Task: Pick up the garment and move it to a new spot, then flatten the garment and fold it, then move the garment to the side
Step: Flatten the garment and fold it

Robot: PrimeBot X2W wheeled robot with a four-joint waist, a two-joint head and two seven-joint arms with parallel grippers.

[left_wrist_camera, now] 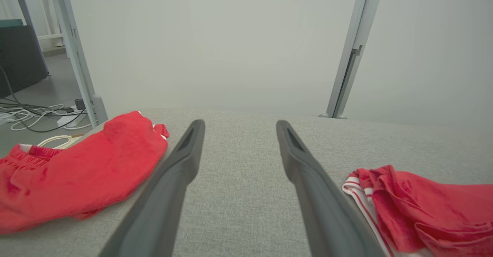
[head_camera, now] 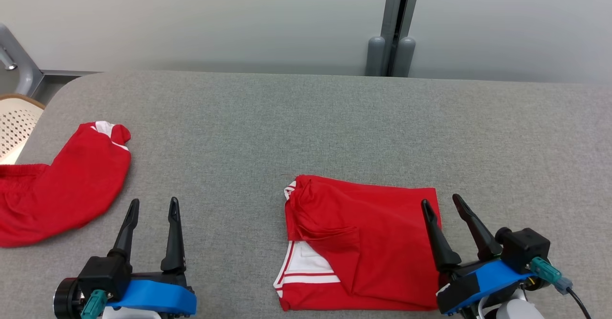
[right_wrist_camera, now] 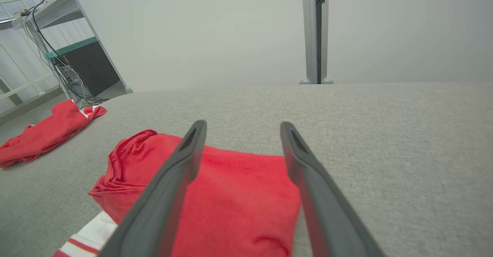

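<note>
left gripper (head_camera: 154, 200), jaws apart and empty, over bare table (head_camera: 306, 118) near the front edge. right gripper (head_camera: 440, 199), jaws likewise apart and empty, fingertips above the right edge of the garment (head_camera: 363, 242). the garment lies folded and flat near the front edge, right of centre. a red cloth (head_camera: 62, 185) lies well apart, reaching the table's left edge. bare surface runs behind the garment to the far edge, and to its right.

The grey table (head_camera: 306, 118) carries a folded garment (head_camera: 382, 242), near centre-right, and a loose garment (head_camera: 62, 190) at its left edge.
</note>
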